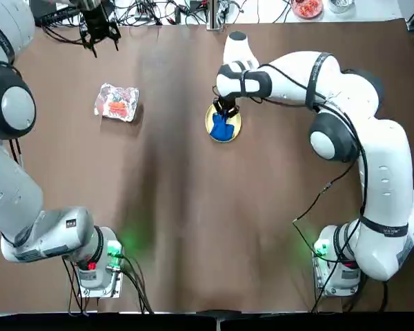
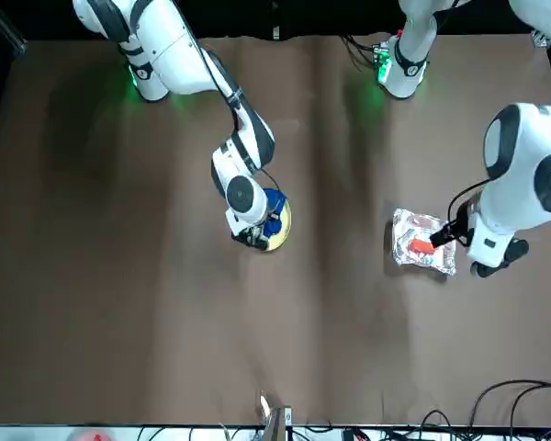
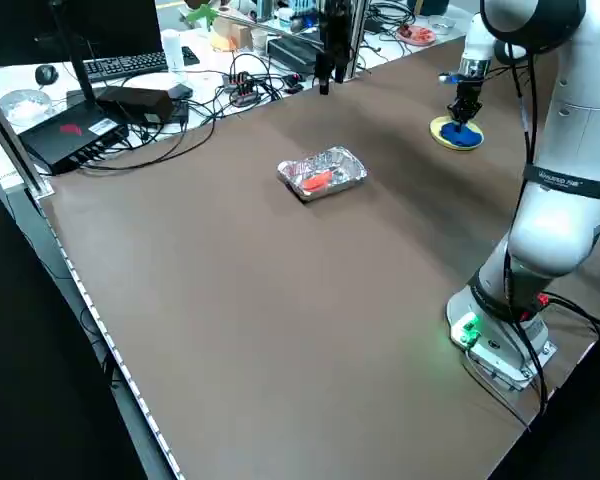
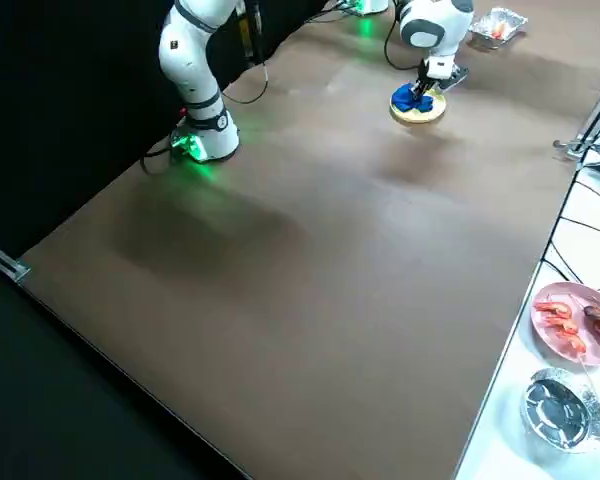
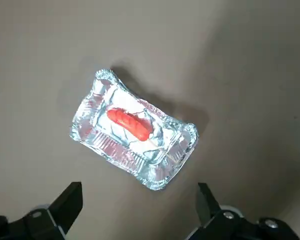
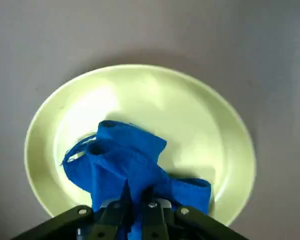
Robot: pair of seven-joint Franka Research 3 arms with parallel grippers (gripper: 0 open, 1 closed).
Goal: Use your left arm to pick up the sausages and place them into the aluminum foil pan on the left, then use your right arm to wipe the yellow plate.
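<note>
Table (image 1: 179, 276), brown, its far edge being the one across from the arms' bases; contents as follows.

Item: foil pan (image 5: 160, 172), silver, crinkled, flat on the table toward the far left corner; one sausage (image 5: 129, 124), orange-red, lying inside on the pan's floor, clear of its walls.

Item: left gripper (image 5: 141, 186), raised above the table on the pan's far side, toward the far left corner; fingers spread wide, nothing between them.

Item: yellow plate (image 6: 232, 140), round, pale, flat on the table, in its far half, about midway between left and right edges; well apart from the pan.

Item: blue cloth (image 6: 120, 165), bunched, lying on part of the plate, the rest of the plate bare; right gripper (image 6: 137, 195) above it, fingers closed on the cloth.

Beyond the far edge, on a white surface (image 4: 490, 440): pink plate (image 4: 555, 345) with reddish food pieces (image 4: 560, 323); round silvery dish (image 4: 563, 410), just beside it; black box (image 3: 75, 135) with a white label (image 3: 103, 126); keyboard (image 3: 125, 66).

Markings: arm band (image 3: 570, 184) lettered in white, too small to read; box label likewise illegible.
</note>
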